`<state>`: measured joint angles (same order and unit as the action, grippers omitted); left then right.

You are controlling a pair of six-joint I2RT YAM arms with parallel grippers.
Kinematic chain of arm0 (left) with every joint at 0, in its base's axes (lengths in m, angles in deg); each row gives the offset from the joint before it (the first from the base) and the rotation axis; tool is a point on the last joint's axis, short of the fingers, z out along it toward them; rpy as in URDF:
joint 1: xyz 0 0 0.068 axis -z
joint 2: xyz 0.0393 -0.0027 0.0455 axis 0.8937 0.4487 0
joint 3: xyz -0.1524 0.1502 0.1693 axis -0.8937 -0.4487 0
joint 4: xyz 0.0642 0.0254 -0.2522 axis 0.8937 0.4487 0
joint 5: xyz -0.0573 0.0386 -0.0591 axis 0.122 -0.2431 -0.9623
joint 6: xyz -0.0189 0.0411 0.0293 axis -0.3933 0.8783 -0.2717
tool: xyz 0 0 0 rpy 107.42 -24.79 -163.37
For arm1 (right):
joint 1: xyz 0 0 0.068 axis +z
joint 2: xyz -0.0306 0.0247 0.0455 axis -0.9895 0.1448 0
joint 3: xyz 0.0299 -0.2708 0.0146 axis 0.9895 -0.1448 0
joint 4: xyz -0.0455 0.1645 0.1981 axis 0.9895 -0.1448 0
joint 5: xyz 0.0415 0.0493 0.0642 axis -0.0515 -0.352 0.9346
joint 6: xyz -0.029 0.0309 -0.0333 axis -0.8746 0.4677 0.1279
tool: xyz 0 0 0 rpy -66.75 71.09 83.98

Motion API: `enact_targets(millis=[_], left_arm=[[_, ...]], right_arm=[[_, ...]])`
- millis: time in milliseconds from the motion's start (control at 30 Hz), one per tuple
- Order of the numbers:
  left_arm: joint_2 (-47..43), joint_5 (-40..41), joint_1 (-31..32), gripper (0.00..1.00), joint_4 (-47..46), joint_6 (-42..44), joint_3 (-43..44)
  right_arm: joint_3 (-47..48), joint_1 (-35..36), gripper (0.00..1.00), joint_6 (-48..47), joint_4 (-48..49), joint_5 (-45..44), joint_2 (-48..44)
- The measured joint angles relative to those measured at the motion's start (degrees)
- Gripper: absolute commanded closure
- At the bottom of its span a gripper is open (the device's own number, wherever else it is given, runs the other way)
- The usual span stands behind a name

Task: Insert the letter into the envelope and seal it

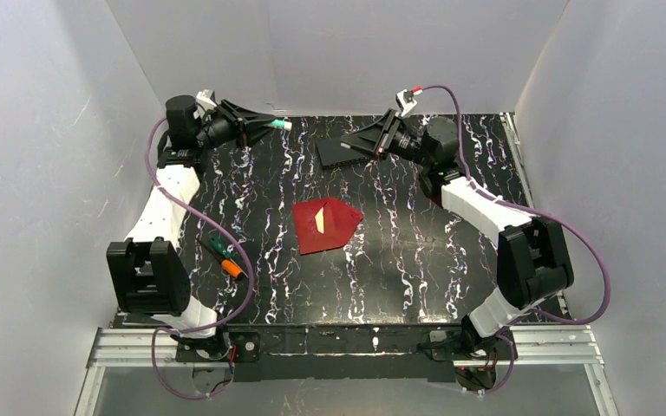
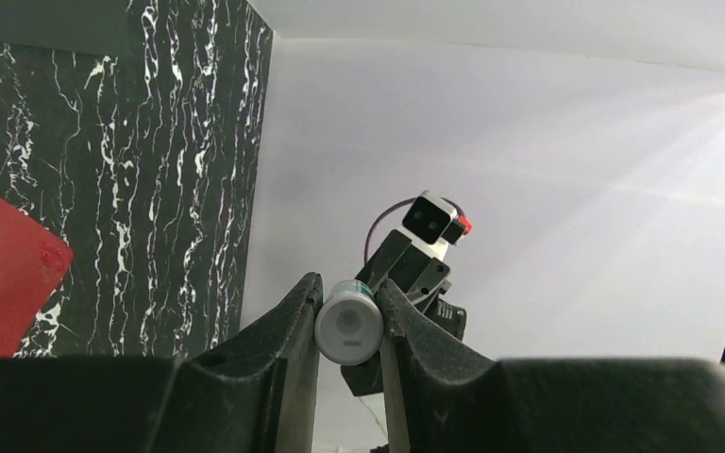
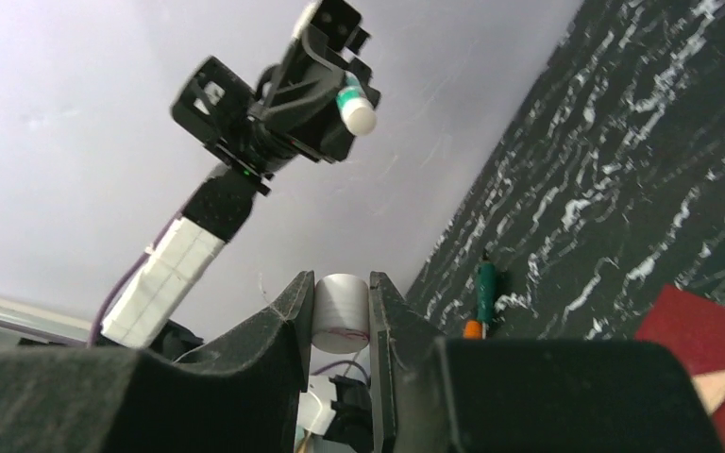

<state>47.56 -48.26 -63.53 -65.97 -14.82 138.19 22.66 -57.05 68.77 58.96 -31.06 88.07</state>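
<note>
The left jaws are closed tight on a white stick with a green band [image 2: 349,326]. The round end of the stick pokes out in front of them. The right jaws are closed on a small white round piece [image 3: 342,304], and both sides touch it. The two jaws point at each other across the far side of the bench [image 1: 416,260], with a gap between them.

The red envelope [image 1: 338,230] lies flat on the bench. It is between the two jaws but well away from both, closer to the bottoms of the arms. Nothing is touching it. A thin pale strip [image 1: 320,220] shows on it, and I cannot tell what that is.

A dark block [image 1: 338,154] lies on the bench well below the right jaws. An orange and green tool [image 1: 225,256] lies well away from the left jaws, near that arm.
</note>
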Motion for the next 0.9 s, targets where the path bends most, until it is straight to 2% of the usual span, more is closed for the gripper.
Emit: enact_targets(millis=[67, 133, 200, 333, 433, 567, 767, 833, 900], left_arm=[[0.3, 0.2, 0.5, 1.0, -0.1, 0.7, 0.1], [0.4, 0.7, 1.7, 1.0, 0.7, 3.0, 0.3], [0.4, 1.1, 2.6, 1.0, 1.8, 6.0, 0.8], [0.3, 1.0, 3.1, 1.0, 2.0, 11.0, 0.9], [0.2, 0.9, 3.2, 1.0, 2.4, 15.4, 0.8], [-0.1, 0.7, 4.0, 1.0, 4.1, 21.1, 0.7], [-0.1, 0.1, 6.3, 1.0, 7.3, 26.9, 0.3], [-0.1, -0.1, 6.6, 1.0, 7.6, 27.7, -0.1], [-0.1, -0.1, 6.7, 1.0, 8.0, 28.3, -0.4]], right_arm=[[0.6, -0.3, 0.99, -3.9, -3.7, 0.7, 0.0], [3.0, -0.1, 0.99, -11.5, -14.0, -1.3, 0.0], [6.9, 0.2, 0.99, -21.0, -28.0, -6.7, 0.2], [10.9, 0.0, 0.99, -34.1, -47.5, -20.1, 2.0], [12.8, -0.2, 0.96, -40.7, -60.3, -28.7, 6.5], [13.2, -0.4, 0.92, -45.9, -71.3, -35.4, 13.8], [13.9, -0.4, 0.83, -50.4, -79.4, -41.4, 17.7], [14.6, -0.4, 0.76, -51.3, -79.8, -42.5, 19.0], [14.9, -0.4, 0.65, -51.7, -79.8, -43.4, 20.3]])
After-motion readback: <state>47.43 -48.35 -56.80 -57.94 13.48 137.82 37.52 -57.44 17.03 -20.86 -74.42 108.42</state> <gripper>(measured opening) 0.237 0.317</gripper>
